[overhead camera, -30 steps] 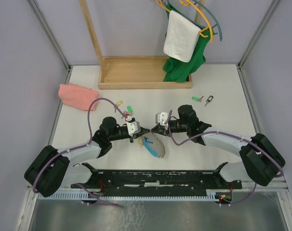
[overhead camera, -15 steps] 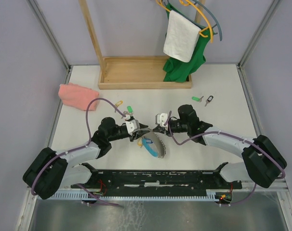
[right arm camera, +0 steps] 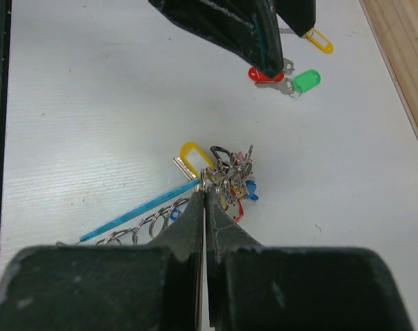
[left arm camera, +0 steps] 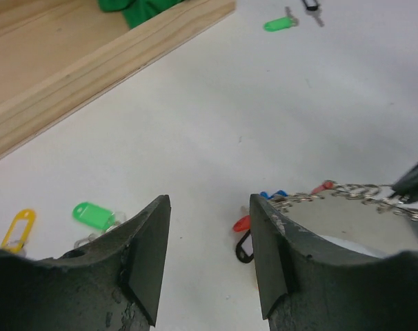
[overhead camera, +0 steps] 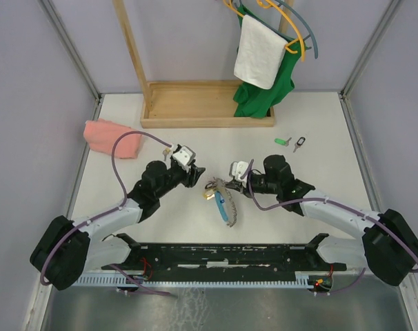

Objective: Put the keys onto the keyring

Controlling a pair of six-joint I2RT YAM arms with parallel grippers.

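Two tools: left tool (left arm camera: pixel 209 234) spread, empty; right tool (right arm camera: pixel 203 194) pinches the keyring (right arm camera: pixel 227 176), fingertips (right arm camera: pixel 190 219) hiding the gripped link.

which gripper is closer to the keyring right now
Right. The right gripper is shut on the keyring, pinching its cluster of metal rings. The left gripper is open and sits off to the keyring's left, not touching it.

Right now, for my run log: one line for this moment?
left gripper: open, empty | right gripper: shut on keyring | red-tagged key: loose
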